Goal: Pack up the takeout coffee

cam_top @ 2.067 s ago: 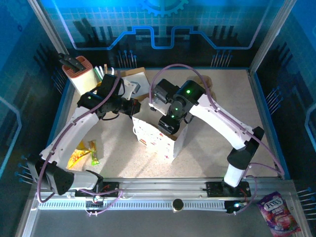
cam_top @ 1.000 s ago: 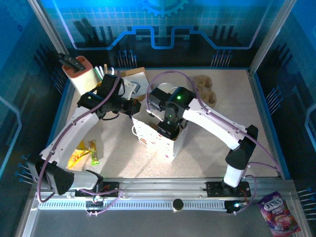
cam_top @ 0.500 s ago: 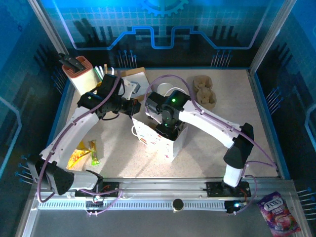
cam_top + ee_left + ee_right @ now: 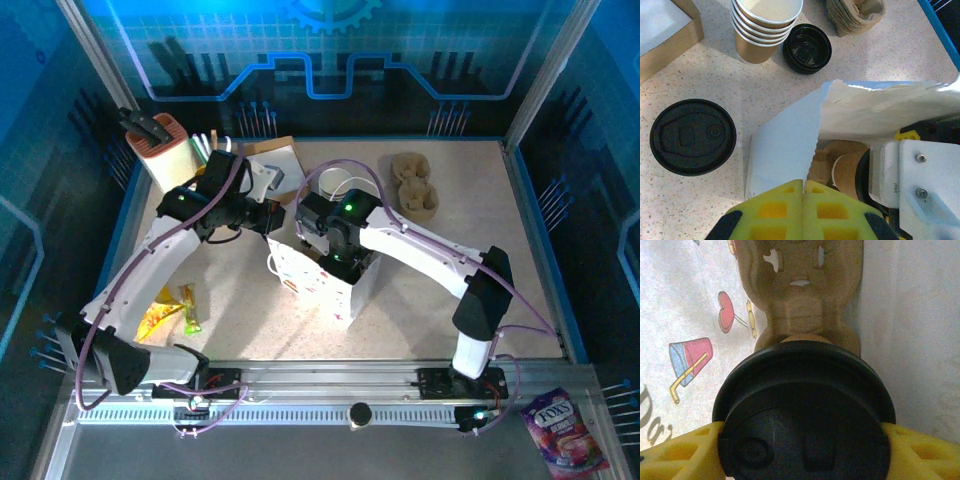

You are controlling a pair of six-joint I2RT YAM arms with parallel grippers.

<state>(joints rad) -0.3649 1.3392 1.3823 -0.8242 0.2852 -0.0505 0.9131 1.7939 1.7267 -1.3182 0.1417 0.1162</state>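
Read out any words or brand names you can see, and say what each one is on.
"FOXS": purple sweets packet.
"intel": white camera housing, tiny.
Paper bag: dark lettering cut off at the edge, unreadable.
Black lid: raised marks, no legible text.

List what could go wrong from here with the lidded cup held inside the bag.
1. The lidded cup in the right fingers may miss a pocket of the carrier beyond it and tip over.
2. The left fingers pinch just the rim of the bag. If it slips, the mouth may close on the arm.
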